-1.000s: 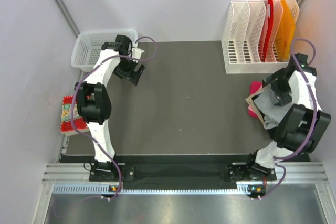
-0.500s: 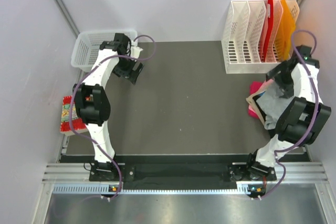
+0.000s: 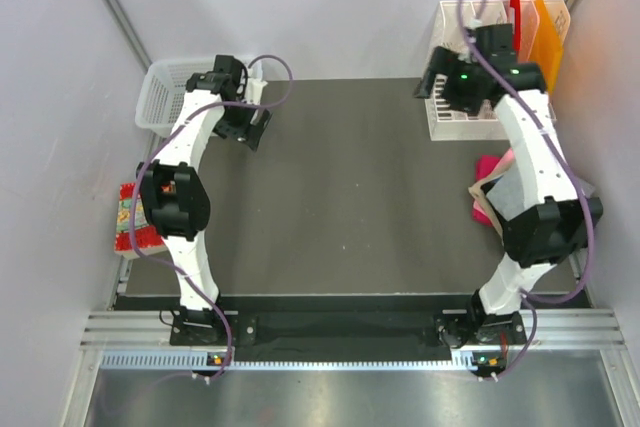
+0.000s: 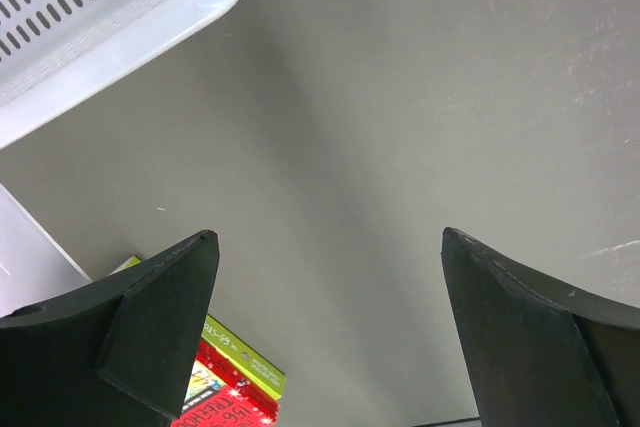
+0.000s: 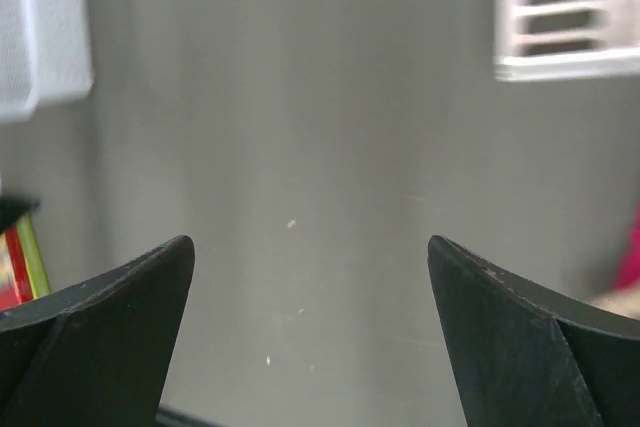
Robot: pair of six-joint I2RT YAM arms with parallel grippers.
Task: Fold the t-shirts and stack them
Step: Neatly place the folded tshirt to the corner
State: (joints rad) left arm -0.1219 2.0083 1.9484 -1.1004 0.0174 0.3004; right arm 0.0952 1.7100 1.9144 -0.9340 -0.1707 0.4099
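Note:
A stack of folded t-shirts lies at the table's right edge in the top view: a light grey t-shirt point(image 3: 514, 203) on top, a tan edge point(image 3: 479, 193) and a pink one point(image 3: 489, 167) below it, partly hidden by the right arm. My right gripper point(image 3: 430, 83) is raised at the back right, far from the stack, open and empty point(image 5: 310, 242). The pink cloth point(image 5: 632, 247) shows at the right edge of the right wrist view. My left gripper point(image 3: 249, 130) hangs at the back left, open and empty point(image 4: 330, 237), over bare table.
A white basket point(image 3: 175, 87) stands at the back left and shows in the left wrist view point(image 4: 110, 17). A white file rack point(image 3: 480, 119) with red and orange folders point(image 3: 545, 37) stands at the back right. Books point(image 3: 130, 217) lie at the table's left edge.
My right gripper has moved off the grey t-shirt on the stack, then lifted and swung back and left toward the file rack. The left arm has barely shifted.

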